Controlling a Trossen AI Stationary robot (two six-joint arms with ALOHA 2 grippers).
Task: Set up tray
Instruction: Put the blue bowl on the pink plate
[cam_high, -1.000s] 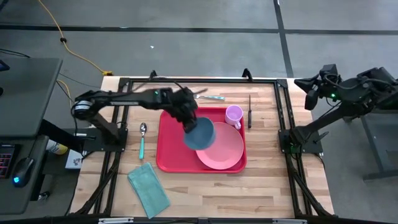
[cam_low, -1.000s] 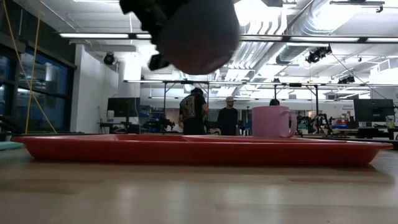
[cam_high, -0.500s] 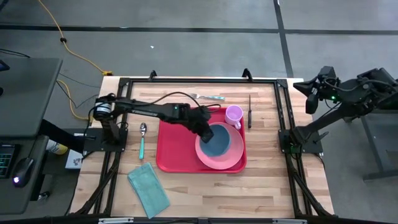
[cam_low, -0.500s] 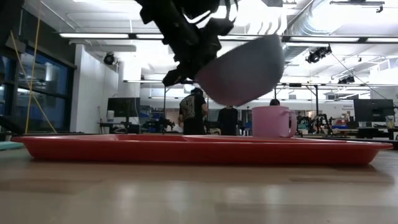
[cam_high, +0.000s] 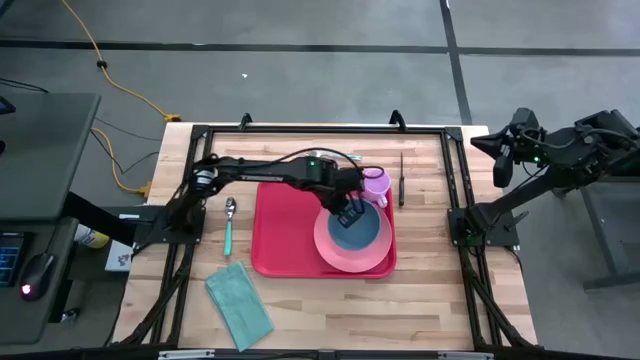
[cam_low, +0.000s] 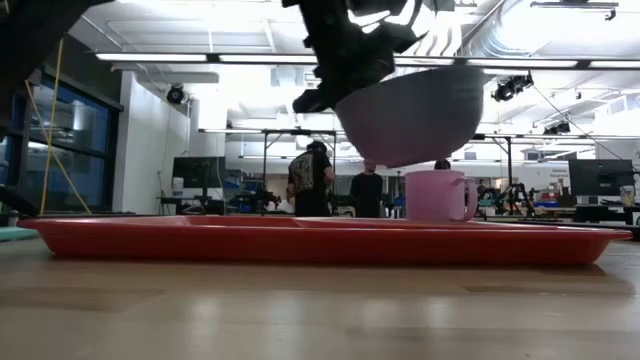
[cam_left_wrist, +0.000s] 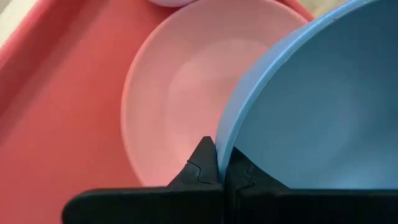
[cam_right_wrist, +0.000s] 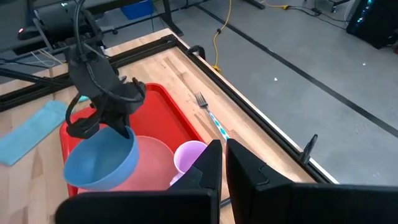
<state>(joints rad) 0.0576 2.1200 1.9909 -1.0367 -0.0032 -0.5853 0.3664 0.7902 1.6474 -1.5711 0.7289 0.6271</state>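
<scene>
The red tray (cam_high: 275, 230) (cam_low: 300, 243) lies flat in the middle of the table, with a round pink plate (cam_high: 335, 252) (cam_left_wrist: 180, 93) on its right half and a pink cup (cam_high: 376, 185) (cam_low: 435, 195) at its far right corner. My left gripper (cam_high: 347, 210) (cam_left_wrist: 222, 165) is shut on a blue bowl (cam_high: 360, 228) (cam_low: 415, 115) (cam_right_wrist: 102, 158) above the plate. My right gripper (cam_right_wrist: 222, 158) is shut and waits beyond the table's right edge. My left gripper pinches the blue bowl's rim (cam_left_wrist: 225, 140) on its far left side, one finger inside the bowl and one outside. The fingers come from above, slanting down. The bowl sits slightly tilted with its mouth up, lifted clear above the plate and the tray.
A spoon (cam_high: 229, 222) with a teal handle lies left of the tray and a teal cloth (cam_high: 239, 303) near the table's near left corner. A fork (cam_high: 338, 156) lies beyond the tray and a dark knife (cam_high: 401, 178) to the cup's right. People (cam_low: 365, 187) stand in the room behind.
My left gripper has carried the blue bowl toward the table's right, from over the tray's middle to over the pink plate. The bowl has come lower, and it stood tilted half a second ago and now sits less tilted.
</scene>
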